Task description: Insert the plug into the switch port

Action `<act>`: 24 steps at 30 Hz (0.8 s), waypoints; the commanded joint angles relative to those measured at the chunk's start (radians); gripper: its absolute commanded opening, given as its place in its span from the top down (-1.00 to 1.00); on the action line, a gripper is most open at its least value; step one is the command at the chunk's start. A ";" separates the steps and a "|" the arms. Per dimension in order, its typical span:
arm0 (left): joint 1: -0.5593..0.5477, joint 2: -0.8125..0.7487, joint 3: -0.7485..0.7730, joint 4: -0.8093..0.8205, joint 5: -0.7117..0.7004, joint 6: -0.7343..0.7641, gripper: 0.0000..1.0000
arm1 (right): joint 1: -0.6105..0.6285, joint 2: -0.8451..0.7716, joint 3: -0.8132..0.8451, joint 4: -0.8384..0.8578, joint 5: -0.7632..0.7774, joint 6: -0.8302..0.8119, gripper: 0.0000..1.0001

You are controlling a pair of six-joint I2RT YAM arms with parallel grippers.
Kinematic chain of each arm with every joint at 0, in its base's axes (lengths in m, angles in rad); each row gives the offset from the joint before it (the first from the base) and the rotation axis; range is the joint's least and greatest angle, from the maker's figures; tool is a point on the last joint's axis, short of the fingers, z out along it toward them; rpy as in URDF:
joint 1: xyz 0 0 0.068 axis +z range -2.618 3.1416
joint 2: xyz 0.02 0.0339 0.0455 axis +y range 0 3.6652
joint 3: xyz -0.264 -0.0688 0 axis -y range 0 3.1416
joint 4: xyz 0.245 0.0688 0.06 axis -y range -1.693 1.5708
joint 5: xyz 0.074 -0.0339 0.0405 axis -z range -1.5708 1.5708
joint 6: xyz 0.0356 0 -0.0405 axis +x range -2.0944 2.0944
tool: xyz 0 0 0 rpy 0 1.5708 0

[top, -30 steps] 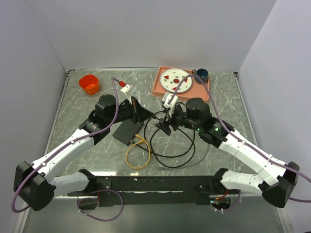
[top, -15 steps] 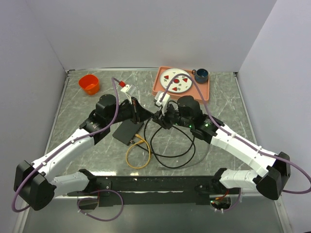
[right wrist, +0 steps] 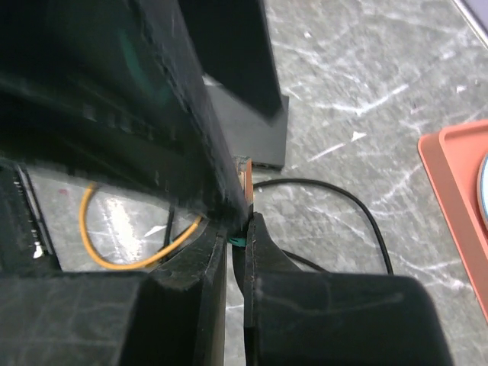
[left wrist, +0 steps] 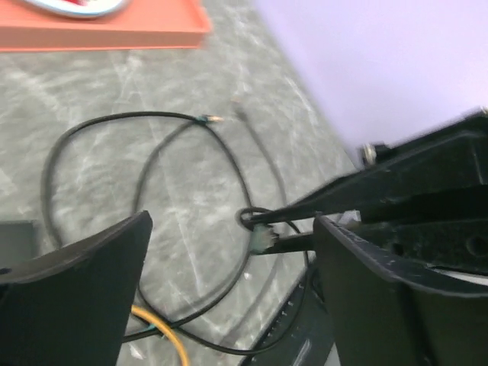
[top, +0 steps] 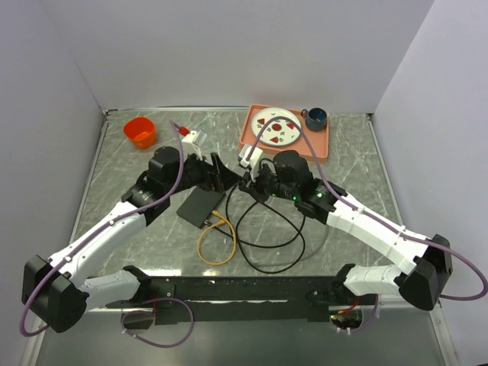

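**Right gripper** (right wrist: 239, 223): the jaws are pressed together on the plug (right wrist: 242, 180), with only a thin slit between the pads.
- The plug is a small connector with a translucent, amber-tinted tip. It has a green collar at the rear, where the fingers pinch it.
- Its long axis runs in line with the fingers. The tip projects past the fingertips and points at the narrow side of the black box (top: 200, 207).
- In the right wrist view the tip lies just short of that side. Contact cannot be confirmed, and the switch port itself cannot be made out.

**Left gripper** (left wrist: 232, 225): the jaws stand wide apart and hold nothing. They bracket the right gripper's fingertips and the plug. The left wrist view shows a gap on both sides.

**Surroundings:**
- The black cable (left wrist: 152, 114) leaves the rear of the plug and lies in loose loops near the middle of the table (top: 351, 168).
- The black box is flat, matte and rectangular. It lies on the table just nearer than the left gripper in the top view, turned at an angle to the table edges.
- An orange cable (right wrist: 133, 265) lies in a loop just beside the box's near corner.
- The salmon tray (top: 319, 139) sits at the far edge of the table, well apart from the box.
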 commanded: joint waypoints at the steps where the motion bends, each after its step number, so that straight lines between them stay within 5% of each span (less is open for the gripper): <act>1: 0.148 -0.066 -0.041 -0.029 -0.127 -0.010 -0.93 | -0.005 0.047 0.006 0.031 0.029 0.011 1.00; 9: 0.351 0.087 -0.214 0.079 -0.098 0.004 -0.94 | -0.005 0.301 0.015 0.053 -0.049 0.066 1.00; 15: 0.363 0.260 -0.248 0.161 -0.123 0.001 -0.93 | 0.006 0.507 0.127 0.030 -0.118 0.111 1.00; 24: 0.366 0.362 -0.245 0.172 -0.153 0.008 -0.96 | 0.033 0.613 0.172 0.050 -0.116 0.157 1.00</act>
